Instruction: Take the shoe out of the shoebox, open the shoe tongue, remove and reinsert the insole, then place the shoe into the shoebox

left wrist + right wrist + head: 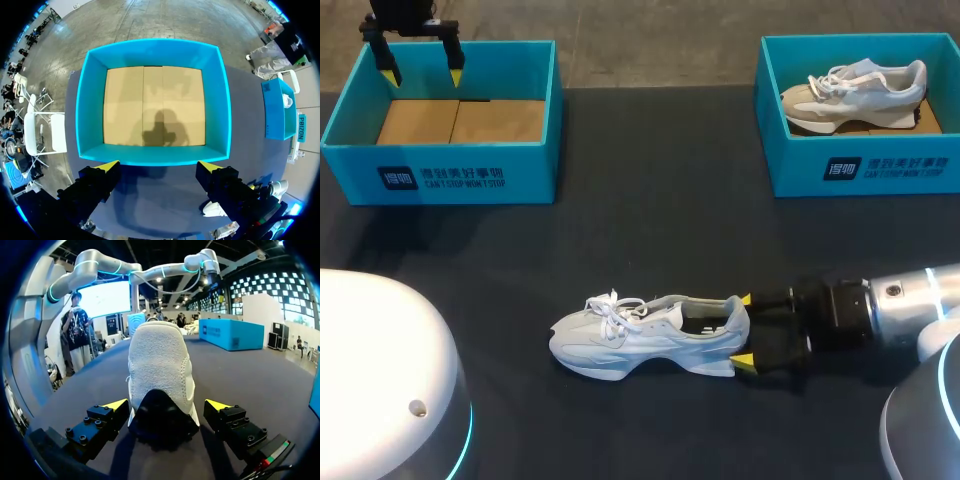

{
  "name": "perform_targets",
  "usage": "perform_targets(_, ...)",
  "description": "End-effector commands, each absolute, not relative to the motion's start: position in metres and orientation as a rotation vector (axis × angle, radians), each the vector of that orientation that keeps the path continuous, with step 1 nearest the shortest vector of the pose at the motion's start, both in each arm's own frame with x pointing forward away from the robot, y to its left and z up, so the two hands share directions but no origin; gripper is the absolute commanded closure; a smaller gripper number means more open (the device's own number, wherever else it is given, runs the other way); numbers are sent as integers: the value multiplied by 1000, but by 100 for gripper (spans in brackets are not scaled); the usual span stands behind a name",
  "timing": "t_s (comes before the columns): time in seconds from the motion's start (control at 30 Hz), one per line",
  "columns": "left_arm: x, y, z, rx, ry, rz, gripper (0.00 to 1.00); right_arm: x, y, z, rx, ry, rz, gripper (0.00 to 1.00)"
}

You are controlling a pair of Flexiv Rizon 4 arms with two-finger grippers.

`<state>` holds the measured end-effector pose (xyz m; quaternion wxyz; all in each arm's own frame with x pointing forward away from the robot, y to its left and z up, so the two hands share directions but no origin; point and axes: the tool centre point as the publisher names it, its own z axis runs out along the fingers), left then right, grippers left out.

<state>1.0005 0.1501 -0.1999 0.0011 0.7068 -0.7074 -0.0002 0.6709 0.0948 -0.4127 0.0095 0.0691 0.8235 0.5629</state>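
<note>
Head view: a pale grey-white lace-up sneaker (645, 335) lies on its sole on the dark table surface (650, 240), toward 6 o'clock of the table, toe pointing to 9 o'clock and heel to 3 o'clock. The right gripper (745, 330) enters from 3 o'clock. Its yellow-tipped fingers are spread apart with the heel between them, one tip on each side, and a gap shows beside at least one tip, so nothing is clamped. The right wrist view confirms this: the sneaker's heel (159, 370) stands just ahead of the right gripper (167, 405), between its parted fingers. At 10 o'clock sits a teal open-topped shoebox (450, 180) with a bare brown cardboard floor. The left gripper (422, 76) hangs over its far edge, fingers apart and holding nothing. In the left wrist view, the same shoebox (90, 100) lies directly under and ahead of the left gripper (158, 165). At 2 o'clock a second teal shoebox (860, 165) contains a matching beige-and-white sneaker (855, 95), toe toward 9 o'clock.
</note>
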Motion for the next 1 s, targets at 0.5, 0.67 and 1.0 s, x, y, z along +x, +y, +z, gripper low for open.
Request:
perform_targets(0.5, 1000, 150, -200, 2219, -2221, -1, 0, 672, 111, -415, 162, 2556, 1797, 0)
perform_targets(0.67, 1000, 150, -200, 2219, -2221, -1, 0, 672, 115, -417, 151, 2548, 1812, 0)
perform_targets(1.0, 1000, 150, -200, 2219, -2221, -1, 0, 672, 123, -421, 103, 2530, 1845, 0)
